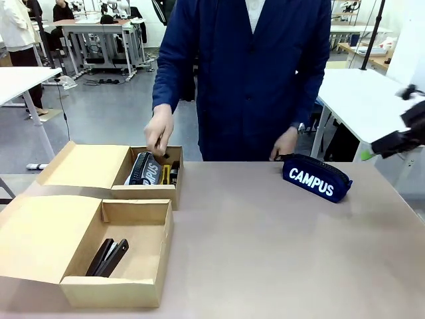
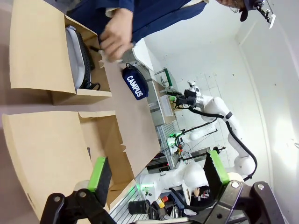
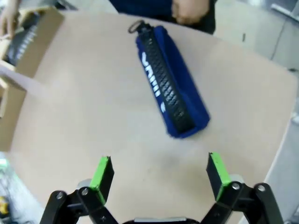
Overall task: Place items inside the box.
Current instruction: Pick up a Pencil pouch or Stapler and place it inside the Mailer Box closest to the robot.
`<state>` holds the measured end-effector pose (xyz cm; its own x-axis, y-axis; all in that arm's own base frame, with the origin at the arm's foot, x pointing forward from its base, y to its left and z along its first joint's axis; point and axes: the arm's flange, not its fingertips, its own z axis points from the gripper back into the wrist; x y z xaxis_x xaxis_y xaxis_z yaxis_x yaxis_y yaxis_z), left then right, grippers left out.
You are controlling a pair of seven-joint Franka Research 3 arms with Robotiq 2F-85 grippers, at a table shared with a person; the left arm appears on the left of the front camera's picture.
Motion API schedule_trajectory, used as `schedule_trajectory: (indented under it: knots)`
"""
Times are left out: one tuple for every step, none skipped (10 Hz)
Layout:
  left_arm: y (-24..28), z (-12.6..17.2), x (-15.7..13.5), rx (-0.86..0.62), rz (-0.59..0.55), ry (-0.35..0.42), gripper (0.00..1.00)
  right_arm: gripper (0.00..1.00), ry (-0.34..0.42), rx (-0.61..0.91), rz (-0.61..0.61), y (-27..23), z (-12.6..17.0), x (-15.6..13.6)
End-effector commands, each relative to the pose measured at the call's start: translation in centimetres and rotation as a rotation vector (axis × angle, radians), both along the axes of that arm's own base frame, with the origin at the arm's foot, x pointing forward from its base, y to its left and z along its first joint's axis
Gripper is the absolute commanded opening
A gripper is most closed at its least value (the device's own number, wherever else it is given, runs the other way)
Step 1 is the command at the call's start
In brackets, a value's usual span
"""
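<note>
Navy pencil case [image 3: 170,88] ahead of right gripper [image 3: 160,161], jaws wide apart, empty

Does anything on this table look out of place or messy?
Only the navy CAMPUS pencil case: it lies on the table, outside the far box and the near box, where the grey pouch and a stapler sit. Nothing looks spilled or damaged.

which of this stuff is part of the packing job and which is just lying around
Job: CAMPUS pencil case on the table; grey pouch and yellow knife in the far box; black stapler in the near box.
Lying about: white side table at the right; desks far behind the person.
</note>
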<state>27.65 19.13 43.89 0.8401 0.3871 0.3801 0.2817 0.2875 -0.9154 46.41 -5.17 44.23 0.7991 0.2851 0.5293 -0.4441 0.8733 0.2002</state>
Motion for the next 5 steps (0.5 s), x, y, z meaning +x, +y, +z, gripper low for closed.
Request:
schedule_trajectory:
  knots:
    - [-0.1,0.2,0.0,-0.011,0.002,-0.031,1.00,1.00,-0.001,-0.152,0.021,1.0,-0.9,3.9]
    - [-0.1,0.2,0.0,-0.011,0.002,-0.031,1.00,1.00,-0.014,-0.193,0.073,2.5,-1.7,5.5]
    - [-0.1,0.2,0.0,-0.011,0.002,-0.031,1.00,1.00,-0.025,-0.215,0.140,3.7,-2.5,6.9]
    - [-0.1,0.2,0.0,-0.011,0.002,-0.031,1.00,1.00,0.007,-0.248,0.180,4.9,-3.7,8.7]
    - [-0.1,0.2,0.0,-0.011,0.002,-0.031,1.00,1.00,0.019,-0.252,0.198,5.7,-4.5,9.9]
